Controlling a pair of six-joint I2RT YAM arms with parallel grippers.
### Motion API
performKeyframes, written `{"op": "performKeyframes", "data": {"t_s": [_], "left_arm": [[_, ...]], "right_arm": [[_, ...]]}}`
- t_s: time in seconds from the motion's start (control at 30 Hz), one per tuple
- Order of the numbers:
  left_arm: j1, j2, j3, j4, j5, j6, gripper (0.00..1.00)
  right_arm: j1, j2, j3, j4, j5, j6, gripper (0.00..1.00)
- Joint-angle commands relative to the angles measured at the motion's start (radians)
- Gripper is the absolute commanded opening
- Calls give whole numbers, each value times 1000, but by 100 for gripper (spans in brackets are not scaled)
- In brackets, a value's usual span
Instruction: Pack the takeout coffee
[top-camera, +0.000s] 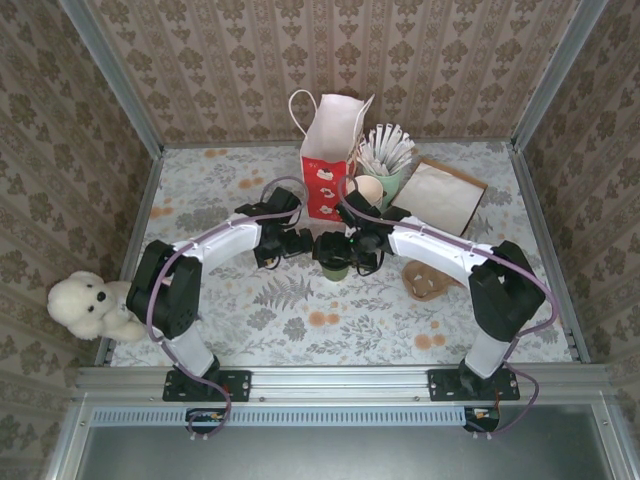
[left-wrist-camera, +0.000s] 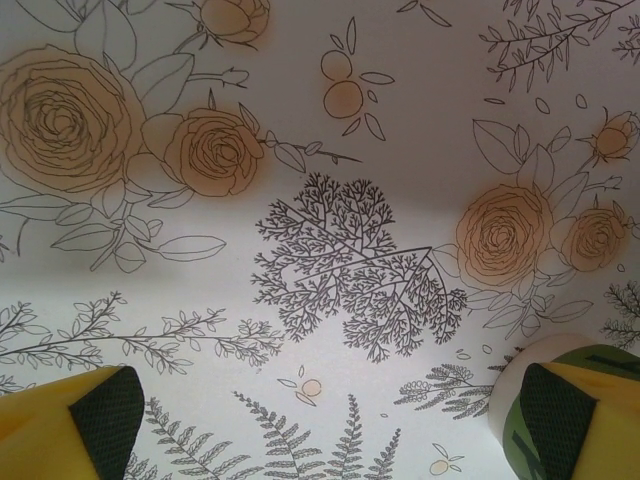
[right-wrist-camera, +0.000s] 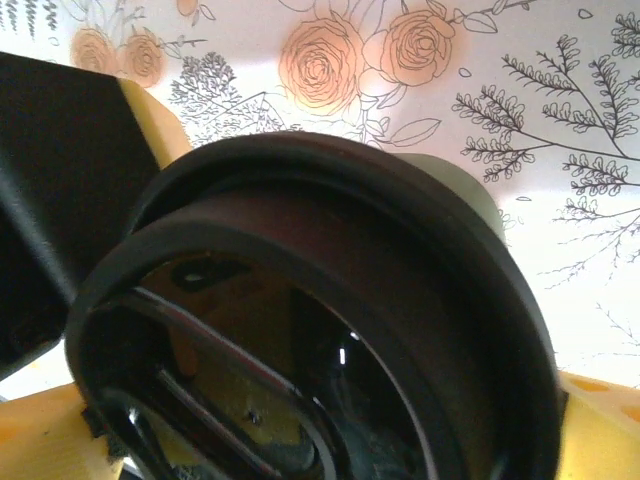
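Takeout coffee (top-camera: 335, 260) sits upright between the right fingers (right-wrist-camera: 602, 425), which are wide open and not gripping it. Left fingers (left-wrist-camera: 70, 425) spread wide, empty, cup just beside one. Paper bag (top-camera: 326, 150) stands beyond both.

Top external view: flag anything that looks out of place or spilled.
A white plush bear sits at the left edge of the table, outside the rail, odd among coffee supplies. Nothing looks spilled or tipped.
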Motion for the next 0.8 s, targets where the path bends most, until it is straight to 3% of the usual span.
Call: {"op": "performKeyframes", "data": {"t_s": [0.0, 0.1, 0.33, 0.77], "left_arm": [[-5, 14, 8, 3, 18, 15, 100], [-10, 16, -6, -3, 20, 16, 100], [-9, 4, -13, -15, 9, 16, 100], [-10, 5, -6, -18, 8, 19, 100]], "right_arm": [[15, 13, 26, -57, 51, -4, 94], [23, 15, 25, -59, 63, -1, 92], [19, -26, 32, -22, 41, 7, 99], [3, -66, 2, 38, 34, 25, 98]]}}
